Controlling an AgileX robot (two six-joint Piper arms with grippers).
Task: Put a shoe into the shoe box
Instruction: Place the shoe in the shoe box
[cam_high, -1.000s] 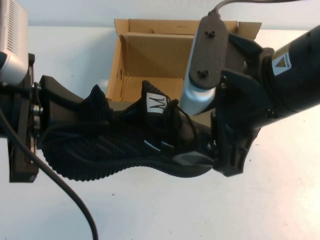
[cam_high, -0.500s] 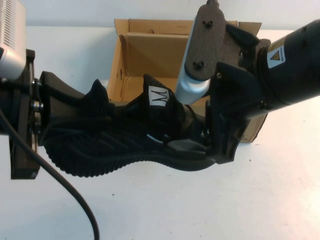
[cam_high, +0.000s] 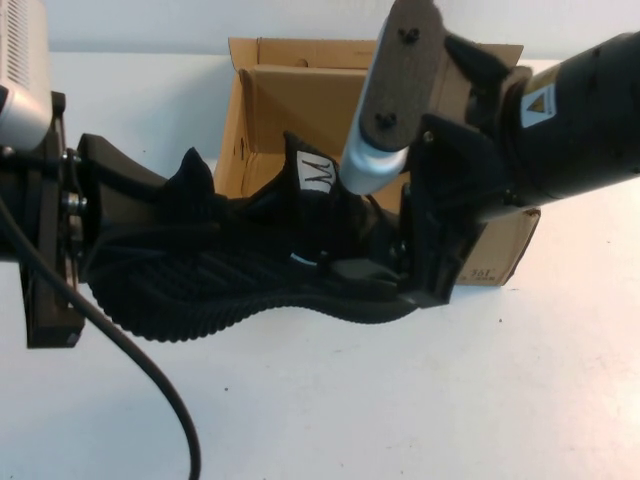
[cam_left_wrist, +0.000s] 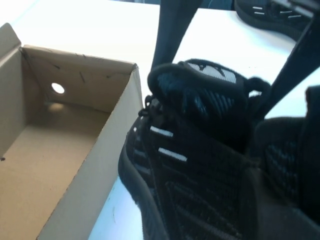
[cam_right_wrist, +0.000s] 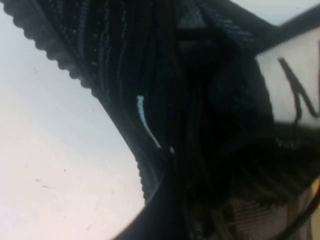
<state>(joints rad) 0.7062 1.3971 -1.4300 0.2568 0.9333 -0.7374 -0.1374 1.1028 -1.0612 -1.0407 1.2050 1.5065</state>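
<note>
A black shoe (cam_high: 250, 285) with a white tongue label is held on its side, sole towards the table's front, just in front of the open cardboard shoe box (cam_high: 300, 110). My left gripper (cam_high: 185, 232) is shut on the heel end. My right gripper (cam_high: 420, 275) is open around the toe end, over the box's front right corner. In the left wrist view the shoe (cam_left_wrist: 200, 150) sits right beside the box's near wall (cam_left_wrist: 100, 170), and the box floor is bare. The right wrist view is filled by the shoe's upper (cam_right_wrist: 165, 100) and its label (cam_right_wrist: 295, 85).
A second black shoe (cam_left_wrist: 270, 15) lies on the white table beyond the held one, seen only in the left wrist view. The box flaps stand open at the back. A black cable (cam_high: 130, 370) trails from the left arm across the table's front left.
The left gripper has carried the shoe a little back towards the box. The right gripper and the toe have shifted left and farther over the box's front edge.
</note>
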